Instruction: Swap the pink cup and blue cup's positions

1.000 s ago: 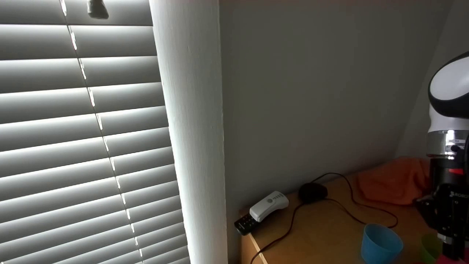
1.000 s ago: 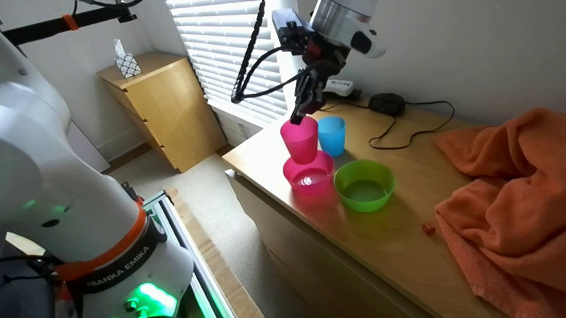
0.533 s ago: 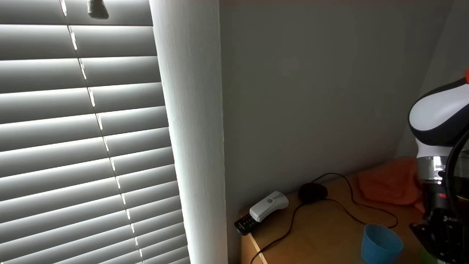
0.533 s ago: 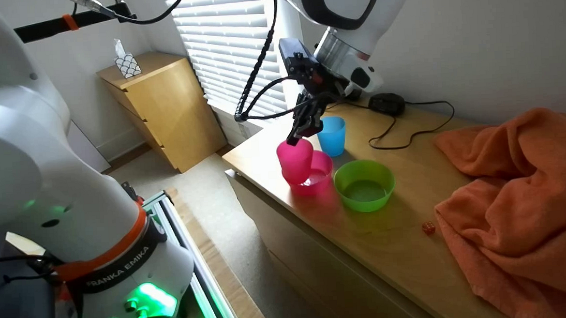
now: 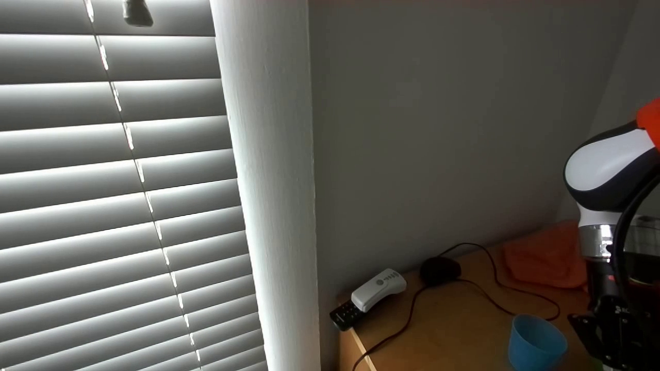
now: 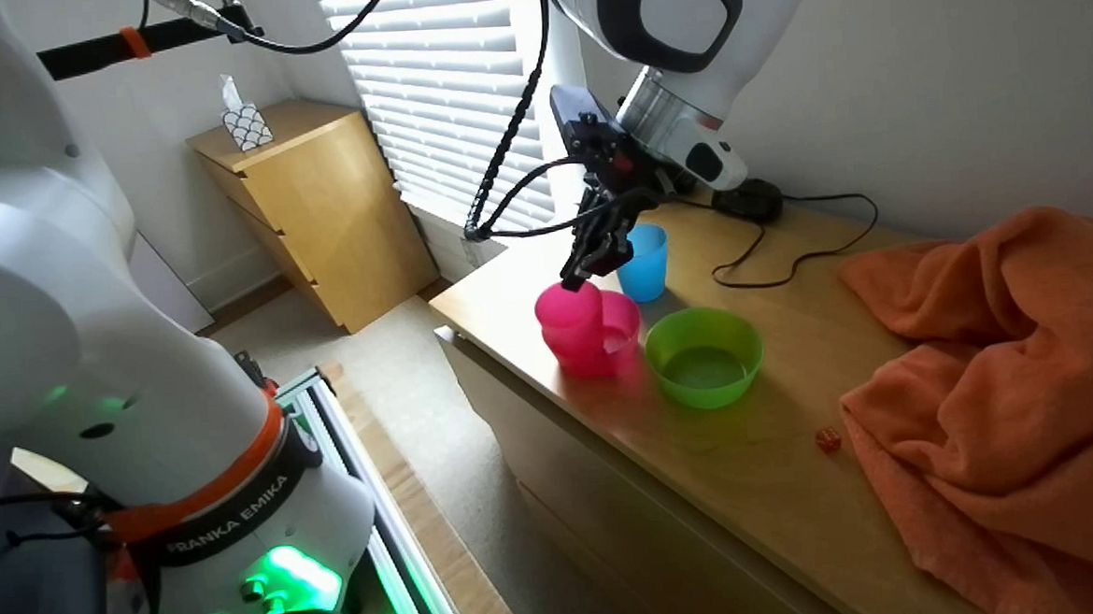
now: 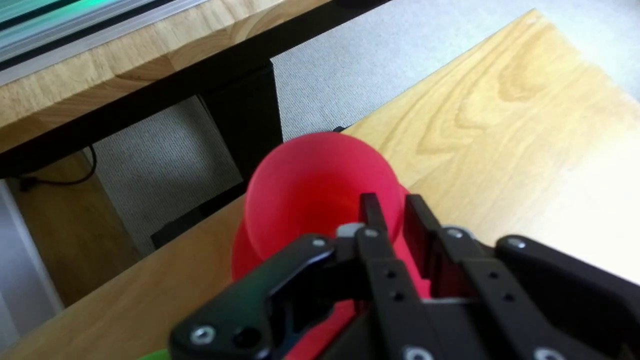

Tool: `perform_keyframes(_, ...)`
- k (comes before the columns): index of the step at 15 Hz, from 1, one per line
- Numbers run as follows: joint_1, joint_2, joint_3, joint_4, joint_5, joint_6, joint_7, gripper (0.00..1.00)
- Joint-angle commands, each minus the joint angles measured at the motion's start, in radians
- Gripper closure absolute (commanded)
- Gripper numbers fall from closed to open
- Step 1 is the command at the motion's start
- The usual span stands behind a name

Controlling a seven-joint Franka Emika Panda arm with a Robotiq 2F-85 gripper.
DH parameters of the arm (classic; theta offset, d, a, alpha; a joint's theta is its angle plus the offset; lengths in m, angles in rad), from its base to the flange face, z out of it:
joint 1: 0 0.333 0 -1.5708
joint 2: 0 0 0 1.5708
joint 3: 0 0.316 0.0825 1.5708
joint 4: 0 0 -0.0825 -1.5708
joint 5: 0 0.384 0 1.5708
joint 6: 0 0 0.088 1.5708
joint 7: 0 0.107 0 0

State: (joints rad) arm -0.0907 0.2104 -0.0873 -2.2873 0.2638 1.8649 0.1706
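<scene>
The pink cup [image 6: 566, 317] stands nearly upright at the pink bowl [image 6: 627, 351] in an exterior view. In the wrist view the cup [image 7: 315, 175] overlaps the bowl [image 7: 241, 254]; I cannot tell whether its base rests inside. My gripper [image 6: 575, 283] is at the cup's rim. In the wrist view its fingers [image 7: 391, 200] straddle the cup wall, one inside and one outside, with a visible gap. The blue cup [image 6: 647, 262] stands upright on the dresser behind the gripper, and also shows in an exterior view [image 5: 536, 344]. The pink cup is out of view there.
A green bowl [image 6: 701, 394] stands right beside the pink bowl. An orange towel [image 6: 1008, 367] and a small red die [image 6: 828, 439] lie to the right. A black device [image 6: 749, 201] with a cable is near the wall. White and black remotes [image 5: 379, 289] lie at a corner.
The arm has moved down, lowering the pink cup from above the pink bowl to its present place. In the last half second the cup settled slightly. The blue cup has not moved.
</scene>
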Motion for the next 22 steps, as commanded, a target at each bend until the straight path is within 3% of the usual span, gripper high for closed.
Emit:
perform_keyframes(1,0.003,-0.016,-0.001,0.001,0.002,0.003,0.005,0.47)
perform_keyframes(6,-0.009,-0.092,-0.014,-0.017,-0.003,0.044,-0.012,0.10)
perform_keyframes(8,-0.012,-0.111,-0.019,-0.020,-0.005,0.098,-0.018,0.00)
perform_keyframes(16,0.004,-0.064,-0.003,-0.027,0.004,0.352,-0.007,0.00)
perform_keyframes(21,0.007,-0.022,0.014,-0.037,0.005,0.432,-0.022,0.00)
perform_keyframes(22,0.007,-0.015,0.018,-0.038,0.006,0.441,-0.028,0.05)
